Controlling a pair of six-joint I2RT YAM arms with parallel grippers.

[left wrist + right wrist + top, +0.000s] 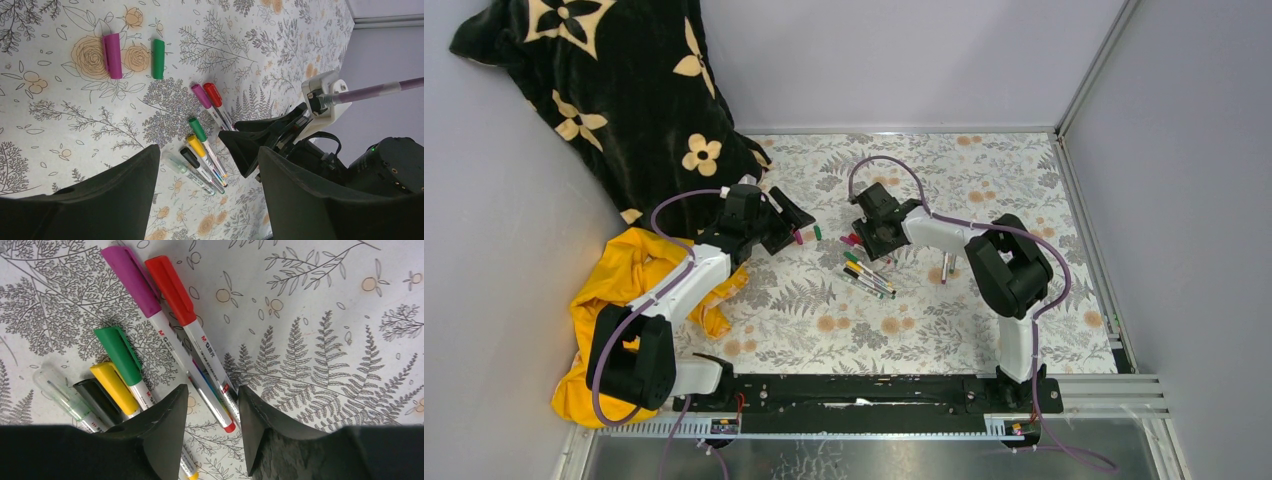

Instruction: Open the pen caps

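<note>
Right wrist: right gripper (212, 397) fingers spread, holding nothing, straddling the pens' (172, 347) smooth white barrels. Glossy red cap (170, 287) and magenta cap (131, 272) point away, along the barrel axis.
Left wrist: left gripper (207, 160) spread, empty; loose green cap (158, 58) lies beyond.
Top: we judge the right arm nearer the pens on the floral cloth (984, 170).

Lab test cell, probably. Plain grey walls (904, 60) box me in; aluminium frame (1092, 70) runs up the right corner; black rail (874, 392) along the near edge; floral cloth (1004, 170) spread flat beneath me.
</note>
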